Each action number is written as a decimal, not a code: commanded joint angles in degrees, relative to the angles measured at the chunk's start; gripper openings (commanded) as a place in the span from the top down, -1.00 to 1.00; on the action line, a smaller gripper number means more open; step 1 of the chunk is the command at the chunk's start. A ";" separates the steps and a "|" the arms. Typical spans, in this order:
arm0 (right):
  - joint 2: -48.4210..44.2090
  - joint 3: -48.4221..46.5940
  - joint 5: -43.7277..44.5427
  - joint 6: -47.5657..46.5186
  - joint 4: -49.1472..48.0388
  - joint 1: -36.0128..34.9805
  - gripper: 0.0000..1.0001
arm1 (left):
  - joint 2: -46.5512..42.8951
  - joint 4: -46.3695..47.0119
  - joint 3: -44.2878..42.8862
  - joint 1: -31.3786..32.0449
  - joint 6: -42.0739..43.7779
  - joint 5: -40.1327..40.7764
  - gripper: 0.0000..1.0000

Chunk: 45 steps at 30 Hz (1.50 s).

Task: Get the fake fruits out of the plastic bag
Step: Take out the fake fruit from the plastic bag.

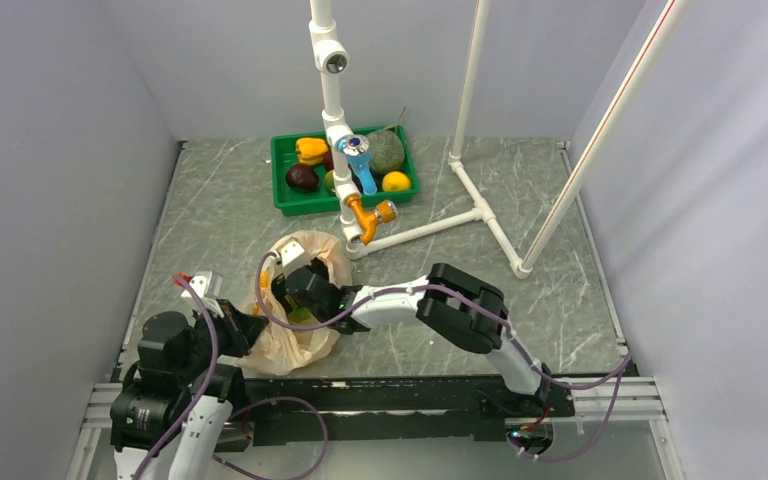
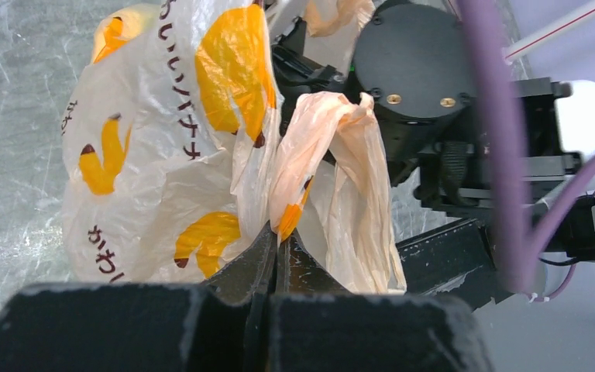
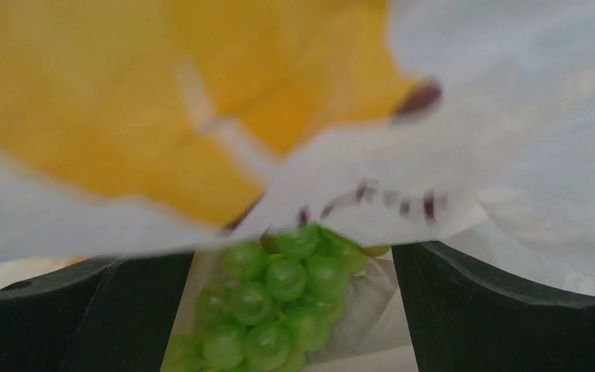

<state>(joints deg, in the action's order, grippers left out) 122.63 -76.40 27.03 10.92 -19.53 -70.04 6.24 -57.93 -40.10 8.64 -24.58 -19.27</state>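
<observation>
Bag (image 1: 285, 350) near the front edge of the worktop (image 1: 210, 210), left of middle, pinched shut in the left gripper (image 2: 275, 240). Right gripper (image 3: 294, 310) inside it, fingers wide, green grapes (image 3: 267, 279) between them. Best to close softly on the bunch only, then lift straight up. Bare room on the left side; green tray (image 1: 285, 200) at the far edge.

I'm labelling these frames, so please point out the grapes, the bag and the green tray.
grapes (image 3: 279, 310), right wrist view, middle of the bunch.
bag (image 2: 147, 178), left wrist view, printed side wall.
tray (image 1: 305, 207), top external view, near rim.
</observation>
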 commanded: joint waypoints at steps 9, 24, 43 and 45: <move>5.38 -1.79 -7.17 1.59 -2.44 1.70 -0.07 | 1.03 2.30 0.37 -6.13 3.85 -5.89 1.00; -15.56 9.20 -15.22 -1.87 -9.17 1.79 0.89 | 0.40 1.62 0.11 -7.37 2.62 -3.28 1.00; -19.88 13.72 -27.22 -0.04 7.19 1.74 0.70 | 1.88 4.27 -7.23 -7.68 -0.98 -0.18 1.00; -20.14 14.50 -23.94 -0.25 8.39 1.80 0.65 | 3.76 4.49 -8.44 -7.68 -0.51 -0.74 1.00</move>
<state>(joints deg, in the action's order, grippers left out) 102.67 -60.16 0.99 10.98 -14.92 -68.27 6.61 -57.52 -44.23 1.26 -24.53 -20.47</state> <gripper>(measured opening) 0.269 0.012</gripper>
